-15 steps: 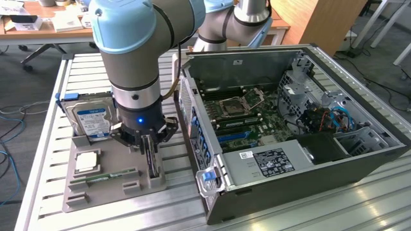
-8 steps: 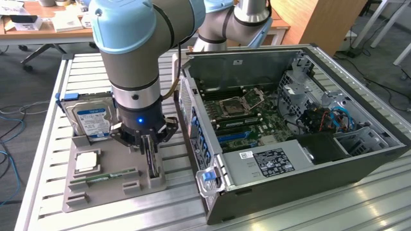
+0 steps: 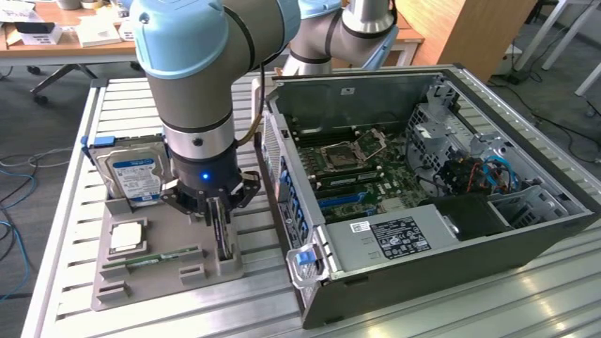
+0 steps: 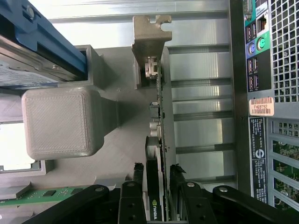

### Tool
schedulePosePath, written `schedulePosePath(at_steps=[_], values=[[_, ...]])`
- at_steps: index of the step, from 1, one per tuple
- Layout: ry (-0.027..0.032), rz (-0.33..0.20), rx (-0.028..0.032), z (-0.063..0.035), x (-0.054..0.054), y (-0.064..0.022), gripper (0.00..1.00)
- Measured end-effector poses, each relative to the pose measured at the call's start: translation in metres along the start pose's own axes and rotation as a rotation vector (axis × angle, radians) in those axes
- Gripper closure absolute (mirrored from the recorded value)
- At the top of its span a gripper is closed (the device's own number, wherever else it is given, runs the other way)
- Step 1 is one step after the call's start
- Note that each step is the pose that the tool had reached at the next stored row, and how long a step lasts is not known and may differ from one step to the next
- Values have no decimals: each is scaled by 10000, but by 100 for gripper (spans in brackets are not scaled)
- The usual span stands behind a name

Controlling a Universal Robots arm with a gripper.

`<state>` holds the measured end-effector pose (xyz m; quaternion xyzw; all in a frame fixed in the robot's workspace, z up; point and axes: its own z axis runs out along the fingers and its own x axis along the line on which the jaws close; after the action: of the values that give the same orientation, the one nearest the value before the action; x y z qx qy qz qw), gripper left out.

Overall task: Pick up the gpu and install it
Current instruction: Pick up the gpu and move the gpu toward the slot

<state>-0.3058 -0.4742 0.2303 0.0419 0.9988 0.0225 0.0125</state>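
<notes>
The arm has its gripper (image 3: 218, 211) down over the grey holder (image 3: 160, 282) on the slatted table (image 3: 75, 141), just beside the open computer case (image 3: 451, 282); the graphics card (image 4: 160, 121) stands on its edge in the holder's upright posts, with the hard drive (image 3: 136, 176) propped behind and the memory stick (image 3: 150, 259) standing on its edge nearby; from the wrist view the black fingers (image 4: 138, 179) sit one on each face of the card and look pressed against it, so I'd call the hand clamped on the card, though the card is not lifted and rests in its slot; the step in hand, to my eye, is the pick-up itself; doing it well seems a matter of keeping the grip square on the flat faces, cooler on one side and green board on the other, rather than on the edge or the fan, and firm enough that the thin card can't pivot between the pads; the posts hold it at both ends, so any pull looks as if it ought to go straight up along them; a sideways drag would likely jam the card or tip the whole holder; the metal bracket end sits close to a post, which I'd watch for snagging; the case wall is close alongside, so there is little room to swing toward it while the card is low
</notes>
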Motion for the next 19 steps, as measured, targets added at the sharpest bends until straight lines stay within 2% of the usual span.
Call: schedulePosePath(at_steps=[4, 5, 6, 19], values=[[0, -1, 0, 0, 0, 0, 65], [2, -1, 1, 0, 0, 0, 71], [1, 0, 0, 0, 0, 0, 73], [0, 0, 0, 0, 0, 0, 73]])
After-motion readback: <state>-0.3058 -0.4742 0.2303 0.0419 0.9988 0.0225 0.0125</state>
